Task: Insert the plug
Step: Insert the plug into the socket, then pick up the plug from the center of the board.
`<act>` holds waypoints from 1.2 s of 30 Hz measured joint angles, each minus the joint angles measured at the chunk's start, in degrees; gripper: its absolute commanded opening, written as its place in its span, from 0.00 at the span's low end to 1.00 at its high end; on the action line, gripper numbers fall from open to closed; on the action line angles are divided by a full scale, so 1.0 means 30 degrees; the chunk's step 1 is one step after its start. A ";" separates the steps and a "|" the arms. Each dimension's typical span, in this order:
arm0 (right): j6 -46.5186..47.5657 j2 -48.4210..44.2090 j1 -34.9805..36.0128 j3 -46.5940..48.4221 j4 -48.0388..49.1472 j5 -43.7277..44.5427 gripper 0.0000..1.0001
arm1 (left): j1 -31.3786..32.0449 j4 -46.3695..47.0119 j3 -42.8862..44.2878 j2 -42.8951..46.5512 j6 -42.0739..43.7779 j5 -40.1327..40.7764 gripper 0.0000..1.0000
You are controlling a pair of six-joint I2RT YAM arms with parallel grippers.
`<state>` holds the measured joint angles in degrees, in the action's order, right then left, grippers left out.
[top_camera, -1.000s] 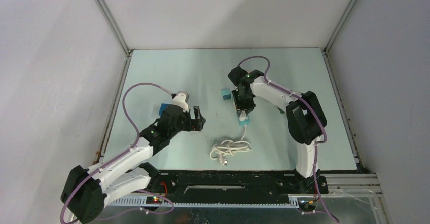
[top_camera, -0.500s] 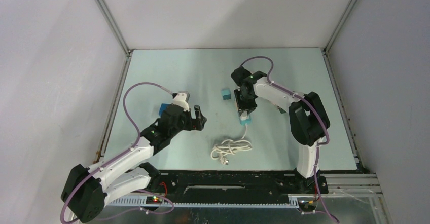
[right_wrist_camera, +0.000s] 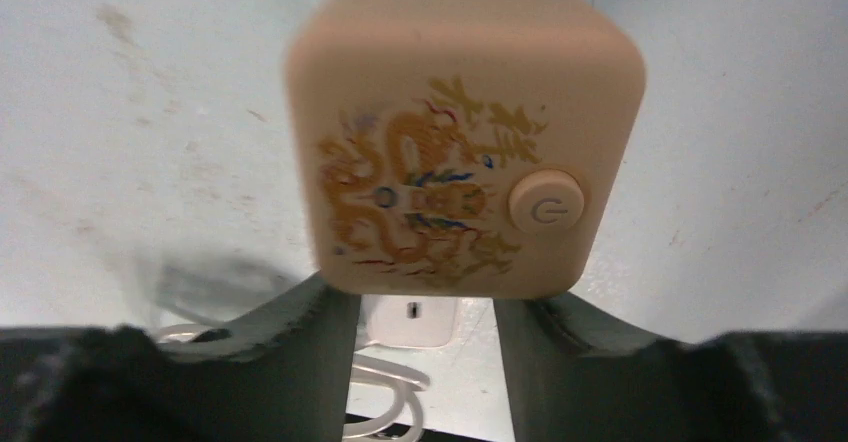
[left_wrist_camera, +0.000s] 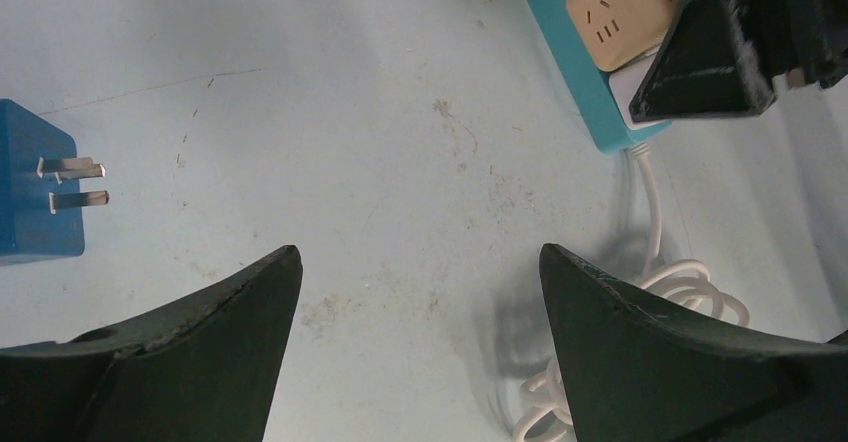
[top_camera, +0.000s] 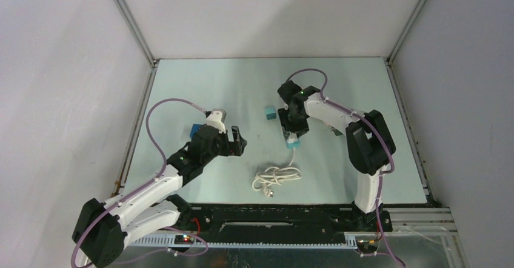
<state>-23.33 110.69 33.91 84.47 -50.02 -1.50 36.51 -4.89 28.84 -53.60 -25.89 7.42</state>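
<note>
A beige cube plug [right_wrist_camera: 465, 132] with a dragon print and a round button sits on the teal power strip [left_wrist_camera: 565, 62], seen from above in the right wrist view. My right gripper [right_wrist_camera: 430, 297] hangs over the strip [top_camera: 293, 139] at the cube's near edge. Its fingers [right_wrist_camera: 325, 352] stand a narrow gap apart, their tips hidden under the cube. Between them shows a white part of the strip [right_wrist_camera: 410, 322]. My left gripper [left_wrist_camera: 418, 252] is open over bare table, nothing between its fingers.
A blue adapter [left_wrist_camera: 35, 197] with three prongs lies left of the left gripper [top_camera: 237, 139]. A small teal plug [top_camera: 270, 112] lies left of the strip. The strip's white cable [top_camera: 276, 177] is coiled toward the near edge. Frame rails bound the table.
The right gripper has barely moved. The left arm has not moved.
</note>
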 measured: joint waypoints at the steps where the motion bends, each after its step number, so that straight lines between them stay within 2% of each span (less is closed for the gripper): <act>1: 0.0189 -0.0080 0.0015 -0.0197 0.0080 0.0015 0.70 | 0.0000 0.0007 0.0000 0.0051 0.0000 0.0007 0.92; 5: 0.0765 -0.0153 0.0168 -0.1370 -0.0058 0.0066 0.97 | 0.0000 0.0007 0.0000 0.0073 0.0000 0.0022 0.92; 6: 0.0852 -0.0255 0.0211 -0.1479 -0.0109 0.0073 0.99 | 0.0000 0.0007 0.0000 0.0080 0.0000 0.0022 0.92; 9: 0.1056 -0.1326 0.0386 -0.1661 -0.0131 0.0087 1.00 | 0.0007 0.0007 0.0000 0.0073 0.0000 0.0044 0.92; 15: 0.1319 -0.5355 0.0481 -0.1887 0.0036 0.0663 1.00 | 0.0007 0.0000 0.0000 0.0073 0.0007 0.0080 0.95; 21: 0.1792 -0.9355 -0.0015 -0.3672 0.0597 0.1690 0.99 | 0.0007 -0.0364 0.0015 0.0087 0.0197 0.0590 1.00; 24: 0.2062 -1.1242 -0.1239 -0.5093 0.1115 0.1501 1.00 | 0.0007 -0.0801 0.0036 0.0168 0.0350 0.1027 1.00; 28: 0.2521 -1.3019 -0.4014 -0.6674 0.1698 0.0546 0.99 | 0.0000 -0.1370 0.0124 0.0466 0.0619 0.1647 1.00; 31: 0.2827 -1.3500 -0.5464 -0.7475 0.1814 -0.0044 0.99 | -0.0022 -0.1698 0.0335 0.0597 0.0758 0.2004 1.00; 36: 0.3089 -1.3537 -0.6462 -0.8269 0.2011 -0.0925 0.99 | -0.0109 -0.2098 0.1341 -0.0073 0.0860 0.2076 1.00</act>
<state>-14.06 70.08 14.52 59.66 -43.99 -4.27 36.18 -11.18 32.86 -53.82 -23.31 13.65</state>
